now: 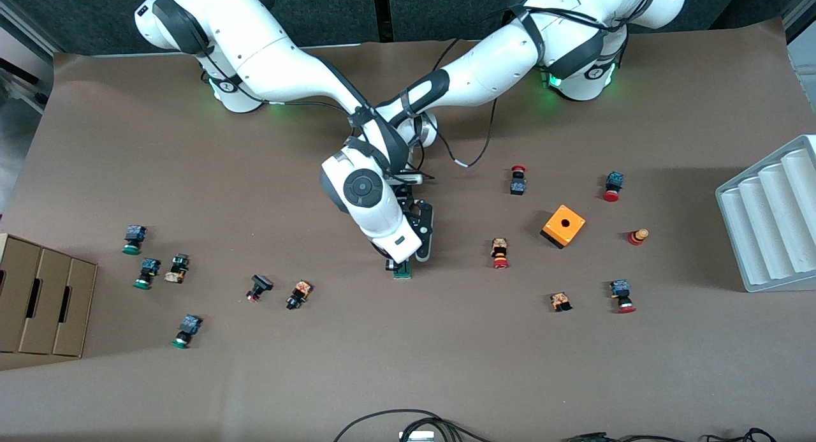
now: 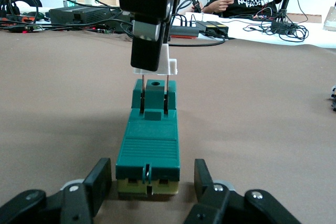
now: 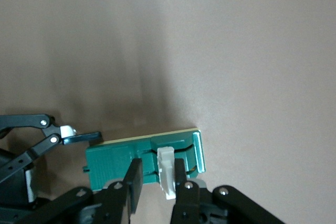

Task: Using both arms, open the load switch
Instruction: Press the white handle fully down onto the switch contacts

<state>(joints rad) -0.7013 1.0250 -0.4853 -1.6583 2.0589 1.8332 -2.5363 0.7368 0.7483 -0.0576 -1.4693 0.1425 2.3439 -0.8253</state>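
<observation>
Front view: I see brown paper covering the tabletop (image 1: 408, 365); left tool (image 2: 149, 187) stands open around the load switch (image 2: 149, 150), right tool (image 3: 157, 182) pinches its white slider (image 3: 167, 174).

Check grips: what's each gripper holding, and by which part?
The right gripper pinches the white sliding piece of the load switch, lifted on two pins. The left gripper stands open around the switch's green body at the other end.

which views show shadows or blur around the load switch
Front view: arms hide most of the load switch. Left wrist view: switch sharp, left gripper fingers near the lens slightly soft. Right wrist view: a broad soft shadow on the table above the right gripper.
</observation>
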